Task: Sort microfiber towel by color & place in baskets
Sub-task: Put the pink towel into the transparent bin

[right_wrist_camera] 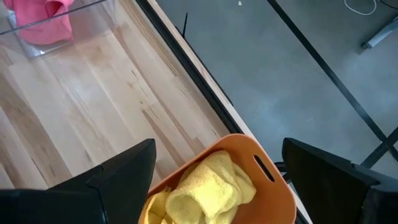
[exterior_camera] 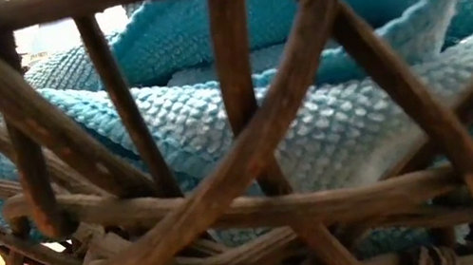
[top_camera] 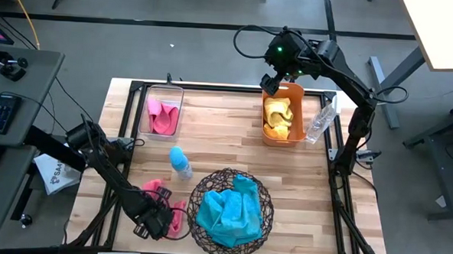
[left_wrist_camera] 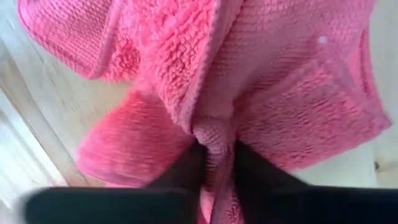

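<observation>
A pink towel [top_camera: 171, 205] lies near the table's near-left edge, beside the round dark wire basket [top_camera: 263, 191], which holds teal towels [top_camera: 229, 210]. My left gripper [top_camera: 158, 220] is shut on this pink towel [left_wrist_camera: 261, 81]. The clear tub [top_camera: 179, 100] at the far left holds another pink towel [top_camera: 162, 116]. The orange bin [top_camera: 295, 90] at the far right holds yellow towels [top_camera: 280, 115]. My right gripper [right_wrist_camera: 214, 165] hangs open above the bin's far-left corner, touching nothing. In the low view, the wire basket [exterior_camera: 247, 140] and the teal towels [exterior_camera: 340, 115] fill the picture. My left gripper pinches a bunched fold of the pink towel [left_wrist_camera: 214, 138] between its two fingers [left_wrist_camera: 185, 167]; several layers are gathered in the pinch. The cloth spreads out beyond the fingertips over the wooden table. It is not lifted clear yet.
A small light-blue bottle [top_camera: 180, 162] stands between the clear tub and the wire basket. A clear plastic bottle [top_camera: 319, 123] lies right of the orange bin. Bare wood [top_camera: 222, 134] stretches across the table's middle. A black frame [top_camera: 213, 86] runs along the table's edges.
</observation>
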Available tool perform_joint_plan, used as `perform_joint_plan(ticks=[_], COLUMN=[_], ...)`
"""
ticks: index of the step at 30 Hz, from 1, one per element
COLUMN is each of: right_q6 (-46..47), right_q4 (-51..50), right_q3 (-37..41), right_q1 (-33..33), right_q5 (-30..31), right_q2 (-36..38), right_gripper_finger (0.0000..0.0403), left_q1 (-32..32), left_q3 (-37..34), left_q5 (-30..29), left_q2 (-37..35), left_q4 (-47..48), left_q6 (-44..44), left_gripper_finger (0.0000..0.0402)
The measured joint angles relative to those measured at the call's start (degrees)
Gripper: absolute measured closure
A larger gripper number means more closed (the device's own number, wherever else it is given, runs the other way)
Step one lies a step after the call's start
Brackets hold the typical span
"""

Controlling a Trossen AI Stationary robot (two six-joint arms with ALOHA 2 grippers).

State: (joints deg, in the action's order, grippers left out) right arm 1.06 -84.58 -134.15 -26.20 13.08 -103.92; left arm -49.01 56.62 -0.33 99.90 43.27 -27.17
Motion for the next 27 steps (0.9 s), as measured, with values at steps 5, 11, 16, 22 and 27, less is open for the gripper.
perform_joint_plan(ticks=[5,11,16,22,27], right_q6=[-1.1,-2.7,-3.0,-3.0,-2.6], right_q4=[0.5,2.6,3.1,3.2,4.0], right_q3=[0.0,0.0,0.0,0.0,0.0], right_q1=[0.0,0.0,0.0,0.0,0.0], right_q5=[0.0,0.0,0.0,0.0,0.0], right_q2=[0.0,0.0,0.0,0.0,0.0], right_gripper_finger=[0.0057,0.0057,0.0057,0.0057,0.0057], left_q1=[0.3,0.8,3.1,7.5,10.1], left_q3=[0.0,0.0,2.7,9.7,15.4], left_q5=[0.9,1.8,1.8,-8.2,-32.0], left_q2=[-1.9,-17.1,-35.4,-51.1,-54.9], left_q4=[3.2,9.6,9.7,5.6,-3.0], left_q6=[-5.8,-14.7,-24.3,-34.5,-13.2], left_gripper_finger=[0.0391,0.0399,0.04,0.0401,0.0401])
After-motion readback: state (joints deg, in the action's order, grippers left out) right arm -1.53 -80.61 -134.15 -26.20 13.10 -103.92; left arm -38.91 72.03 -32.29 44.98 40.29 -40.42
